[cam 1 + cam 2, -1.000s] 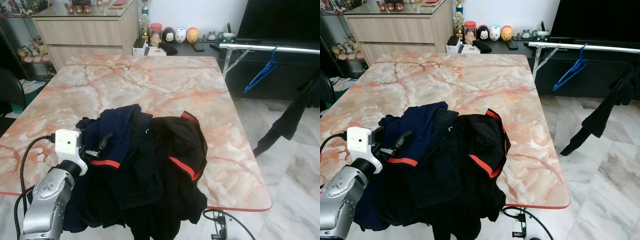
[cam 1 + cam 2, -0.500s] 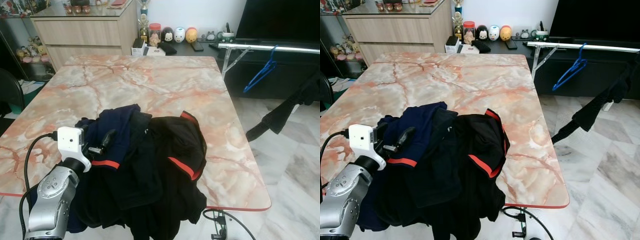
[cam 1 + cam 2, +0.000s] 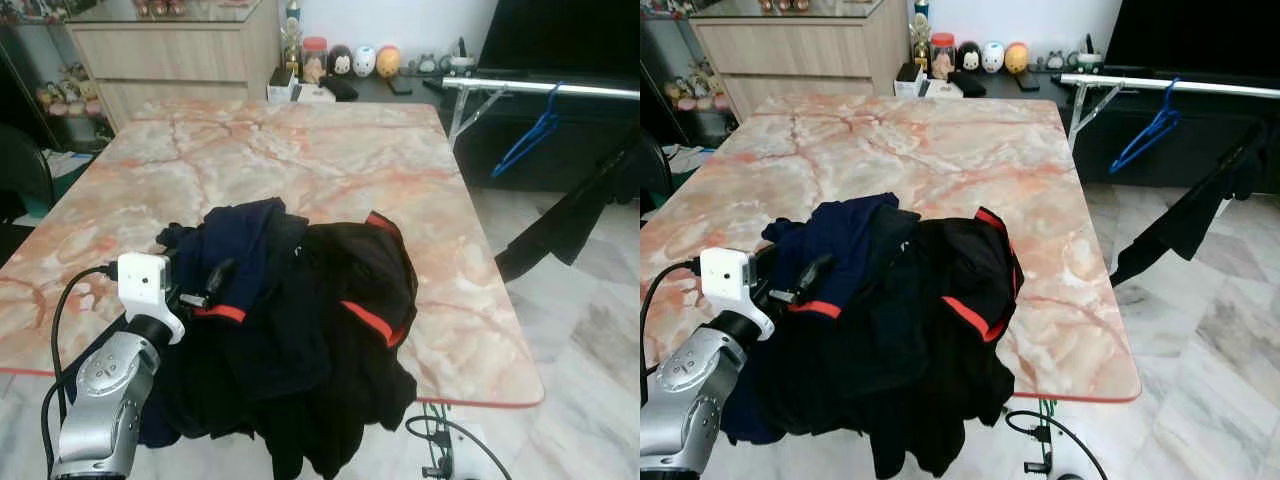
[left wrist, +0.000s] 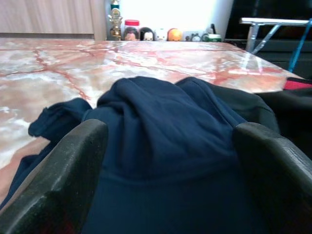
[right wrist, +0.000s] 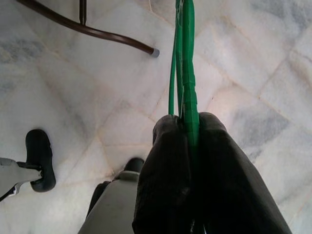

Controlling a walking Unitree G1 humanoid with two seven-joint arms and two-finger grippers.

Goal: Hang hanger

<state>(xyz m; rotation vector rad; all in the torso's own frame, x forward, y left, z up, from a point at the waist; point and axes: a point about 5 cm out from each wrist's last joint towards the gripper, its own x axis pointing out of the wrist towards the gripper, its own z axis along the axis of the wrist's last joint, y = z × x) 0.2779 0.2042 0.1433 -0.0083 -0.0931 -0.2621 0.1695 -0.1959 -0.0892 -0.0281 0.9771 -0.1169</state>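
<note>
the left gripper (image 3: pixel 213 283) reaches over the near left edge of the marble worktop (image 3: pixel 300 160), its fingers (image 4: pixel 63 170) spread wide apart over the navy garment (image 3: pixel 235 245) and gripping nothing. beside it to the right, a black garment with red trim (image 3: pixel 350 290) spills over the worktop's front edge. further right, past the worktop's corner, a silver rail (image 3: pixel 545 88) carries a blue hanger (image 3: pixel 525 143) and a dark garment (image 3: pixel 570 215) hanging down toward the floor. the right gripper (image 5: pixel 187 161) hangs low over the tiled floor (image 5: pixel 73 87), clenched on a green hanger (image 5: pixel 185 63), whose hook end seems to lie outside the wrist view. to hang it well, lift the hanger level with the rail, keep the pinch firm, turn the hook toward a bare stretch of rail away from the blue hanger, then lower it on
</note>
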